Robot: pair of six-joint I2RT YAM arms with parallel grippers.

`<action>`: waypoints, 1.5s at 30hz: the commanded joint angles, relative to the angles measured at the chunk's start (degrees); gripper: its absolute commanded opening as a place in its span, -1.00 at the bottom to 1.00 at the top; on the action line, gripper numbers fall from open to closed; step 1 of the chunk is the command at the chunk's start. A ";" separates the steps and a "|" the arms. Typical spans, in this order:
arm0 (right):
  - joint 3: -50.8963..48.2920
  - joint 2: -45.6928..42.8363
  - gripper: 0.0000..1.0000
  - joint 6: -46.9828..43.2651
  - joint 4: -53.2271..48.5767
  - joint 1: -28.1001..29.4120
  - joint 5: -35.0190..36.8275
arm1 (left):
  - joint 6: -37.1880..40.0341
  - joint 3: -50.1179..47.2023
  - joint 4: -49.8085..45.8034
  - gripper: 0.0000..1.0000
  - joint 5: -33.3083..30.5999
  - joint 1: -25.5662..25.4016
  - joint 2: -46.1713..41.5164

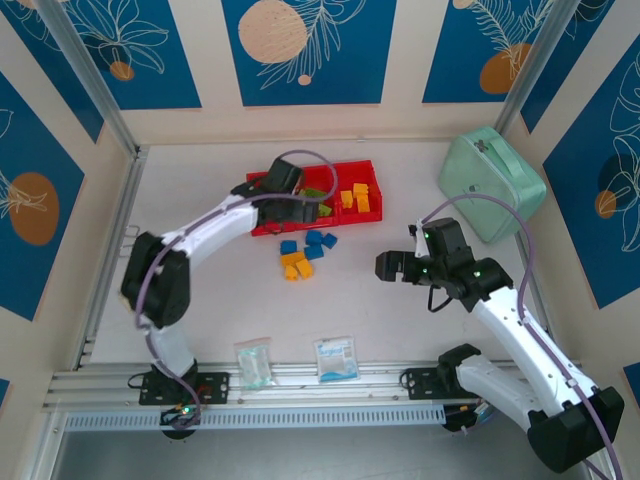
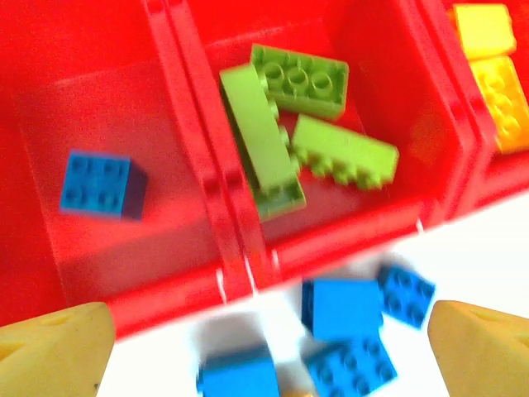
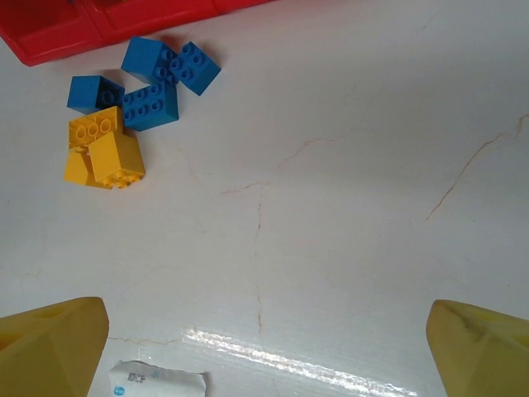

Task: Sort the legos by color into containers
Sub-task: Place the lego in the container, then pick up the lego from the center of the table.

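While the left pincer [image 2: 264, 351] hangs spread apart, loose blue bricks [image 2: 340, 308] lie directly below it, just outside the red tray [image 2: 347, 240].

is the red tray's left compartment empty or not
Not empty: one small blue plastic brick lies in the left compartment of the long red plastic tray.

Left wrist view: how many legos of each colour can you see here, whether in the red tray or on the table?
Blue legos: 5, one in the left bin, four on the table
Green legos: 4, all in the middle bin
Yellow legos: at least 2, cut off at the picture's edge
Total: at least 11
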 commanded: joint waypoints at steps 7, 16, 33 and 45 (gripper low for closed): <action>1.76 6.49 0.98 0.02 2.18 0.72 -2.87 | -4.98 -23.26 5.95 0.83 9.15 -6.23 -13.14; 2.74 7.53 0.99 0.81 2.98 1.76 -2.07 | -0.52 -20.25 -2.40 0.70 6.64 -6.55 -5.27; 2.53 5.88 0.99 1.17 2.09 1.87 0.09 | 2.96 -18.01 0.83 0.22 8.63 -2.16 0.43; 4.45 4.46 0.99 2.17 0.03 2.29 0.36 | 4.75 -15.97 -0.41 -0.05 9.90 -1.02 3.01</action>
